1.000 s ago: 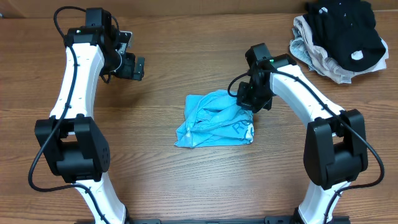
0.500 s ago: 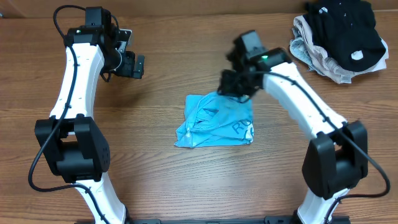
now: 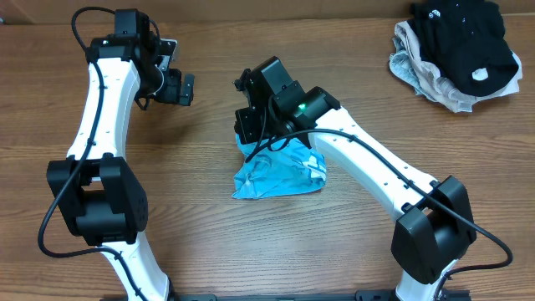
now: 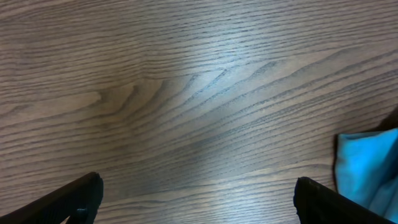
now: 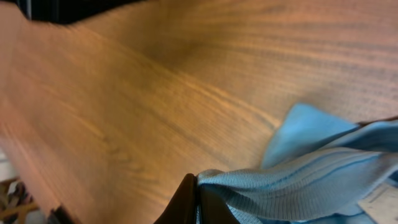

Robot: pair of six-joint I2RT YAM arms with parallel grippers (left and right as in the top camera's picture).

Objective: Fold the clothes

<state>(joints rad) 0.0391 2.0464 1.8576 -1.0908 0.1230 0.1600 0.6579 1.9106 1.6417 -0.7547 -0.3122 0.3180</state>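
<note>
The clothes [image 3: 280, 176], a sky-blue T-shirt, lie bunched in the middle of the table. My right gripper [image 3: 248, 139] is over the shirt's upper left corner, shut on a fold of its ribbed edge. The wrist view shows that fabric [image 5: 311, 180] pinched between the closed jaws of the right gripper [image 5: 198, 200] and lifted off the wood. My left gripper [image 3: 185, 90] hovers at the back left, well apart from the shirt. It is open over bare wood [image 4: 196, 193], and only a blue corner of the clothes [image 4: 367, 171] shows at the right edge of its view.
A black garment [image 3: 464, 38] with a white tag lies on a beige-and-white cloth [image 3: 415, 68] at the back right corner. The right arm [image 3: 368, 163] stretches diagonally over the shirt's right side.
My right gripper has swung left across the shirt with the right edge in its jaws, so the cloth is folded over and narrower. The left arm has not moved.
</note>
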